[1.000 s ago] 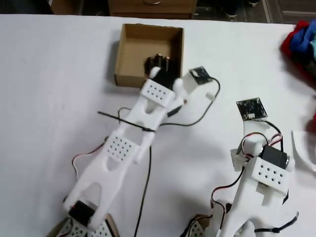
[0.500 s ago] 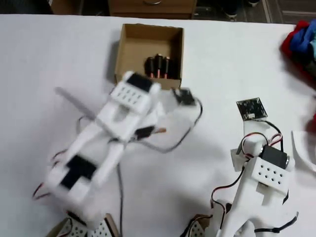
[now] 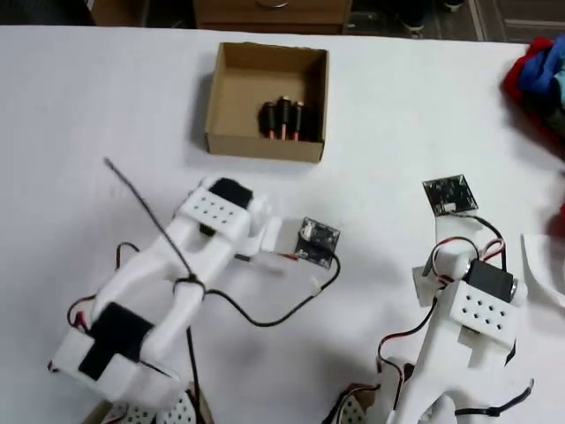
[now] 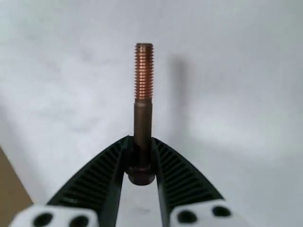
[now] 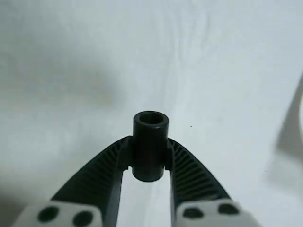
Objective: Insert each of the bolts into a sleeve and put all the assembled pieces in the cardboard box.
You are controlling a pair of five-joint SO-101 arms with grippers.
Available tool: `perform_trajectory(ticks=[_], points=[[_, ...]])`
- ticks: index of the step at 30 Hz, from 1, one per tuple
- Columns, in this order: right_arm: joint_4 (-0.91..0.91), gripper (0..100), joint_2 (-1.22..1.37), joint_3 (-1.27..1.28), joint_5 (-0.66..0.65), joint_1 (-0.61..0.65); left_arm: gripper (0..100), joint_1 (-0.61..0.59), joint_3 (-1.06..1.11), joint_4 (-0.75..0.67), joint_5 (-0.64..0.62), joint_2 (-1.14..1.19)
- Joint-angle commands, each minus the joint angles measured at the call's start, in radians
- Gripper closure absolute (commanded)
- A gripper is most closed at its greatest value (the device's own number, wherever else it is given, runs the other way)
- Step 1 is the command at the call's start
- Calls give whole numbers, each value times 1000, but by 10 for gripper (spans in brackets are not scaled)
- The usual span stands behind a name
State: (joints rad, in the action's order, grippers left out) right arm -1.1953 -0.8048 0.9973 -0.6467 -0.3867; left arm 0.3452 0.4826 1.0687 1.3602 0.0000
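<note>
Bolt in my left claw (image 4: 141, 142), sleeve in my right claw (image 5: 148, 141), both away from the cardboard box (image 3: 263, 147).

The left claw is closed on the dark head end of the bolt (image 4: 143, 85), and its coppery thread points outward. The right claw grips the black hollow sleeve (image 5: 150, 135) at its sides. Three dark assembled pieces (image 3: 283, 119) lie together inside the box, at its near wall. The counter (image 3: 88, 106) under the box is white, and beyond the box stands wooden furniture (image 3: 272, 13).

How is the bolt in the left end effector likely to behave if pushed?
The bolt looks like metal: likely stiff and heavy for its size. Its round shank would probably roll on the table. Held near its head, it might pivot if nudged.
</note>
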Motion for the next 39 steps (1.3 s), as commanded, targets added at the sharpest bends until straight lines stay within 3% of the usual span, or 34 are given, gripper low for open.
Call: perform_trajectory(ticks=[1, 8, 14, 18, 27, 33, 36, 39], points=[[7, 977, -31, -3, -2, 1, 974, -51, -8, -52, 198, 43], [12, 977, -31, -3, 0, 1, 975, -155, -8, -133, 94, 87], [10, 977, -31, -3, 0, 1, 972, -163, -8, -133, 91, 87], [7, 977, -31, -3, 0, 1, 968, -166, -50, -135, -5, 94], [12, 977, -31, 49, -3, 1, 766, -224, -150, -127, -238, 86], [12, 977, -31, 51, -3, 1, 774, -218, -143, -126, -288, 86], [12, 977, -31, 51, -3, 1, 784, -193, -174, -115, -531, 86], [12, 977, -31, 51, -3, 1, 783, -170, -220, -109, -967, 86]])
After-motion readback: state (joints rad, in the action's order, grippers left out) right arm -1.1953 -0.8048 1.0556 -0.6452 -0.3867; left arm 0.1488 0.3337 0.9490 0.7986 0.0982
